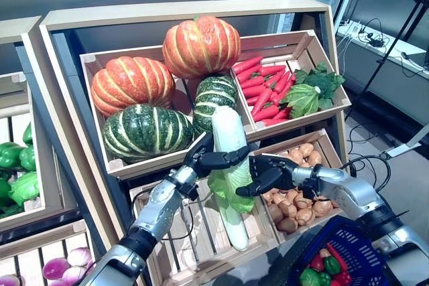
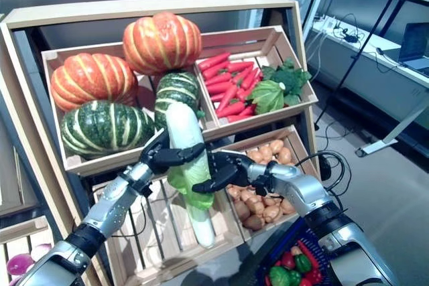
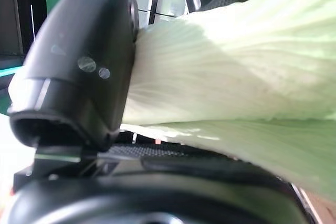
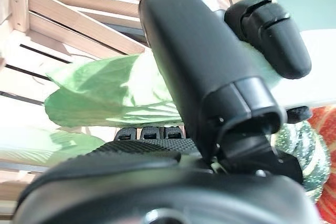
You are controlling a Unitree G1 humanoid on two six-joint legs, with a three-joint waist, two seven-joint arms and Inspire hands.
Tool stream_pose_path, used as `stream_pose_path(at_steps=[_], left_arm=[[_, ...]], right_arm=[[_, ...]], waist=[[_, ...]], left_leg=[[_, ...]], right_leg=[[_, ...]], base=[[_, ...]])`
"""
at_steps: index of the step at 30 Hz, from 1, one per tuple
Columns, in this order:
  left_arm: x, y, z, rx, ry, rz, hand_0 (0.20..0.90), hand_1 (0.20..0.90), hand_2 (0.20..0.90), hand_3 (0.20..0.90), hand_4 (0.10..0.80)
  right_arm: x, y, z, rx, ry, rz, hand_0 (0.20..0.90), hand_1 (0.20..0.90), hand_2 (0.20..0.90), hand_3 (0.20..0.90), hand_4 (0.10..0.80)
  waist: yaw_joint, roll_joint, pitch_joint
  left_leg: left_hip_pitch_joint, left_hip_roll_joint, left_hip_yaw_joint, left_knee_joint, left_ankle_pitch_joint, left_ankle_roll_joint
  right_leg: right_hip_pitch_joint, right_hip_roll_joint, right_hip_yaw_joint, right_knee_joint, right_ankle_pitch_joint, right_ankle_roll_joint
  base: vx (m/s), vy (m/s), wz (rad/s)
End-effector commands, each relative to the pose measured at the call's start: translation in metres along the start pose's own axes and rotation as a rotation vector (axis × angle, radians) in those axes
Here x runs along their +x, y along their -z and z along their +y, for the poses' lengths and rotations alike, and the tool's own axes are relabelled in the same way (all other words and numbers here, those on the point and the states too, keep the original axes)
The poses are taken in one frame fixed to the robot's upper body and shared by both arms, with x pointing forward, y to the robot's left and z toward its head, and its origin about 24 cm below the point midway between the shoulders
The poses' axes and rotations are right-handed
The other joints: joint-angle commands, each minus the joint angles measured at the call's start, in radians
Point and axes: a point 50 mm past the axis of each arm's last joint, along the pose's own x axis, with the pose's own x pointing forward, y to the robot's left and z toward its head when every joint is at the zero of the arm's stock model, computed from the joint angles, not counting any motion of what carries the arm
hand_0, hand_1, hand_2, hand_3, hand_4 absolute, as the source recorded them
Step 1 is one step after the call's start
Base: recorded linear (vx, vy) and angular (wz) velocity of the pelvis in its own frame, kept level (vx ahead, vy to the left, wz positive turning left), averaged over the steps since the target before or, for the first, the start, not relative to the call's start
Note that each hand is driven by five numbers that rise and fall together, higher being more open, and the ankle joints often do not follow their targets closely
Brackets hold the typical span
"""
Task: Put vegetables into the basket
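Both dark robot hands meet at one vegetable in front of the wooden produce stand. Left hand (image 1: 213, 159): fingers and thumb curled round the upper white stalk of a long pale napa cabbage with green ruffled leaves (image 1: 229, 140); the left wrist view shows the thumb pressed flat against the ribbed stalk. Right hand (image 1: 268, 173): fingers spread open beside the leafy middle of the same cabbage from the opposite side, thumb over the front, as its own wrist view confirms. The cabbage is held nearly upright, its long axis running from just in front of the small green striped pumpkin (image 1: 216, 95) down over the empty slatted lower crate (image 1: 175, 239). A second long white vegetable (image 1: 236, 228) lies in that crate directly below; whether it touches the held cabbage cannot be told.

The dark blue plastic mesh basket (image 1: 365, 242), already holding red and green peppers, sits low at the robot's right, beyond the right forearm. It lies nearer the right hand, so the transfer would probably be a swing down and to the right, with the long axis tilted to fit.

Around it: orange pumpkins (image 1: 200, 45), red carrots (image 1: 263, 85) and brown potatoes (image 1: 295, 205) in their crates.
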Motion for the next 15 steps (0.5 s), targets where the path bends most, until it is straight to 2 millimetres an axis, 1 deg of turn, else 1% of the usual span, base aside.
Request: stream_pose_path(at_steps=[1,9,11,12,13,15], left_arm=[[0.042,-0.037,-0.036,-0.050,0.164,-0.270,0.300,0.300,0.300,0.300,0.400],[0.048,-0.029,-0.054,-0.113,0.222,-0.271,0.300,0.300,0.300,0.300,0.400],[0.051,-0.028,-0.060,-0.123,0.254,-0.268,0.300,0.300,0.300,0.300,0.400],[0.052,-0.027,-0.063,-0.122,0.265,-0.265,0.300,0.300,0.300,0.300,0.400],[0.052,-0.027,-0.064,-0.124,0.274,-0.263,0.300,0.300,0.300,0.300,0.400],[0.053,-0.027,-0.067,-0.129,0.286,-0.261,0.300,0.300,0.300,0.300,0.400]], right_arm=[[0.033,-0.064,0.035,0.007,-0.285,-0.225,0.900,0.900,0.900,0.900,0.800],[0.055,-0.067,0.049,0.146,-0.358,-0.212,0.900,0.900,0.900,0.900,0.800],[0.061,-0.071,0.053,0.225,-0.399,-0.228,0.900,0.900,0.900,0.900,0.800],[0.063,-0.072,0.056,0.253,-0.415,-0.242,0.679,0.679,0.679,0.679,0.653],[0.064,-0.076,0.056,0.279,-0.416,-0.264,0.300,0.300,0.300,0.300,0.400],[0.066,-0.077,0.056,0.304,-0.427,-0.290,0.300,0.300,0.300,0.300,0.400]], waist=[[0.004,-0.016,-0.074],[0.014,-0.013,-0.075],[0.019,-0.013,-0.077],[0.021,-0.013,-0.077],[0.023,-0.012,-0.078],[0.025,-0.010,-0.081]], left_leg=[[-0.045,-0.022,-0.043,0.001,-0.012,0.010],[-0.047,-0.020,-0.049,0.001,-0.011,0.009],[-0.046,-0.019,-0.050,0.001,-0.012,0.008],[-0.046,-0.019,-0.050,0.001,-0.012,0.007],[-0.046,-0.019,-0.051,0.001,-0.012,0.007],[-0.046,-0.019,-0.054,0.001,-0.014,0.006]], right_leg=[[0.003,-0.018,0.058,0.004,0.005,0.017],[0.006,-0.017,0.059,0.000,0.005,0.013],[0.008,-0.017,0.056,-0.002,0.005,0.012],[0.009,-0.017,0.055,-0.003,0.005,0.012],[0.009,-0.017,0.054,-0.003,0.006,0.012],[0.011,-0.018,0.053,-0.005,0.006,0.013]], base=[[0.000,0.000,0.00],[0.000,0.000,0.00],[-0.004,-0.005,0.02],[-0.007,-0.010,0.06],[-0.003,-0.005,0.14],[-0.002,0.000,0.19]])
